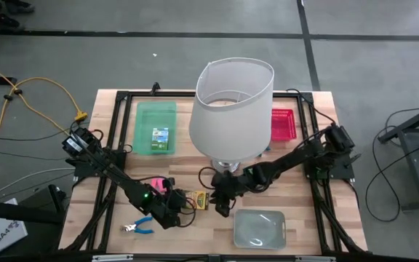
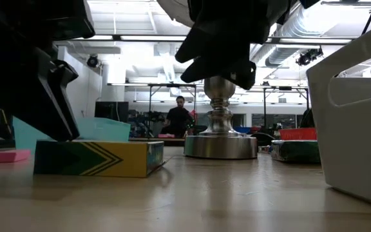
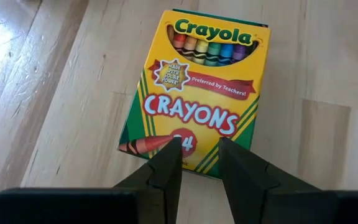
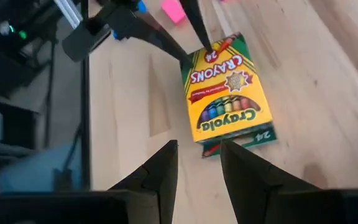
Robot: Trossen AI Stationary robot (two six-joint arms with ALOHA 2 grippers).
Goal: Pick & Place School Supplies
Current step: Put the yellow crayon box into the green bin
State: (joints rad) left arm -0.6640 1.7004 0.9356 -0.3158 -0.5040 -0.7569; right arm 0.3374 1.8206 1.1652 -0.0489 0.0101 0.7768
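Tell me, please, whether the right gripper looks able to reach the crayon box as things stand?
Probably yes. The right gripper hangs open just short of the crayon box, with bare table between. The left gripper sits at the box's far end, so it could crowd a grasp.

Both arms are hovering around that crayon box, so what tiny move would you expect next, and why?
Probably the left gripper eases down over the crayon box. Its jaws stand apart above the box's near end, gripping nothing, while the right gripper waits short of the other end.
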